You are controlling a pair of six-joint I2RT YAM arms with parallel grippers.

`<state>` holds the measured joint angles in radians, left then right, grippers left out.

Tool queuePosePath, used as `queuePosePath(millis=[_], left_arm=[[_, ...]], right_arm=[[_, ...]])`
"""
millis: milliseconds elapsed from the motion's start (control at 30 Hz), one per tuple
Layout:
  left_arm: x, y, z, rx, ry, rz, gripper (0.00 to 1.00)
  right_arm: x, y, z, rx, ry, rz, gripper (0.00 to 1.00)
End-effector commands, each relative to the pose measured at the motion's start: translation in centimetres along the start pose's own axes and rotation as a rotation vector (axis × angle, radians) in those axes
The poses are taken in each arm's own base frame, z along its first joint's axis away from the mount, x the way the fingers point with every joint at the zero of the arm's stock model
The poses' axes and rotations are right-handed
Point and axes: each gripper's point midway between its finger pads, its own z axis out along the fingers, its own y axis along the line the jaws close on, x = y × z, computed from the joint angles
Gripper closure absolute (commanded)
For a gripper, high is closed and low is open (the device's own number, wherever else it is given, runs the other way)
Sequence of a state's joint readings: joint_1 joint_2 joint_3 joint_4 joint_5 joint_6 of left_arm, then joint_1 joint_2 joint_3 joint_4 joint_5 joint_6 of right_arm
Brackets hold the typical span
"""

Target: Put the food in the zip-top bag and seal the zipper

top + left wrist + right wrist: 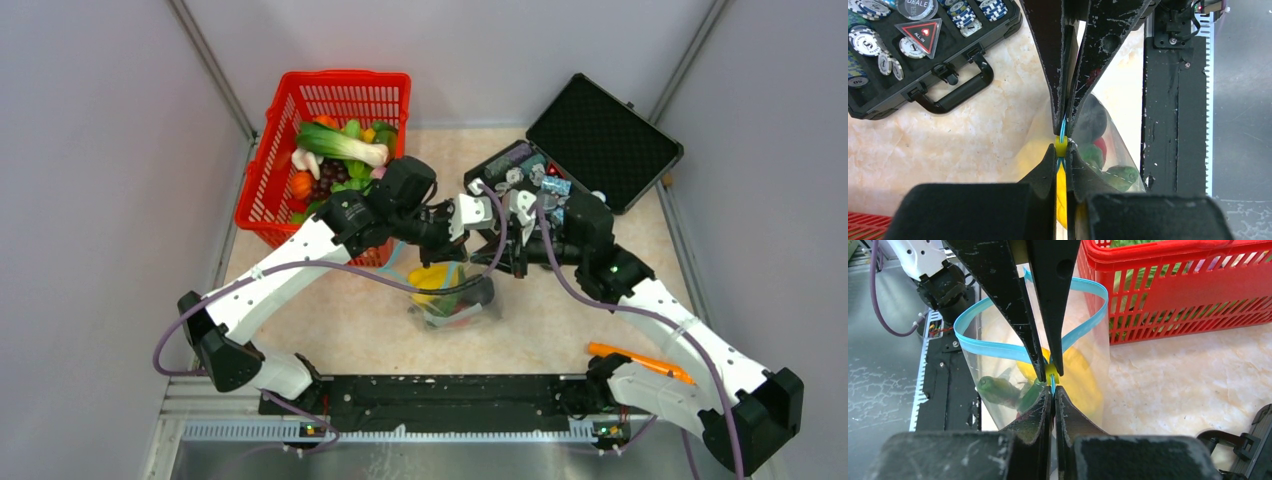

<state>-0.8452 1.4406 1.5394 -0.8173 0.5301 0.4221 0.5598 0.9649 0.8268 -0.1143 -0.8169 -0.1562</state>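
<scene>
The clear zip-top bag point(455, 300) stands between the arms and holds food: a yellow piece point(1083, 375), a green cucumber point(997, 390) and a red round one point(1101, 145). Its light-blue zipper point(998, 348) gapes in an open loop. My left gripper point(1062, 150) is shut on the zipper's yellow slider point(1061, 145); it enters the right wrist view from above point(1048, 371). My right gripper point(1052, 390) is shut on the zipper strip right beside the slider, tip to tip with the left. In the top view both grippers, left point(483, 228) and right point(500, 240), meet above the bag.
A red mesh basket point(262, 190) with more toy vegetables stands at the back left, close behind the bag. An open black case point(600, 140) of poker chips lies at the back right. An orange stick tool point(640, 360) lies front right. The black base rail point(440, 395) runs along the front.
</scene>
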Motion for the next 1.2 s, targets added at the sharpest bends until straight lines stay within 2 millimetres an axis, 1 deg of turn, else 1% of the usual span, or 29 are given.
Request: queuePosePath(millis=[0,67,433,733,933,1167], left_arm=[[-1.6,0.7,-0.9,-0.034,-0.038,0.035,1.00],[-1.1,1.0,-1.0,-0.055,-0.018,0.036,1.00],[1.3,1.2,-2.1,-0.123,0.052,0.038,1.00],[2.1,0.7,-2.9,-0.130,0.068,0.035,1.00],[3.3,0.5,-3.3,-0.143,0.091,0.022,1.00],[4.1,0.7,-4.4,-0.191,0.111,0.014,1.00]], right_arm=[[-2.7,0.3,-0.4,-0.017,-0.059,-0.075,1.00],[-2.7,-0.1,-0.7,0.026,-0.059,-0.069,1.00],[-2.2,0.0,-1.3,0.062,-0.057,-0.041,1.00],[-2.2,-0.1,-2.0,0.104,-0.051,-0.043,1.00],[-2.2,-0.5,-2.3,0.139,-0.051,-0.047,1.00],[-2.0,-0.9,-2.5,0.177,-0.052,-0.043,1.00]])
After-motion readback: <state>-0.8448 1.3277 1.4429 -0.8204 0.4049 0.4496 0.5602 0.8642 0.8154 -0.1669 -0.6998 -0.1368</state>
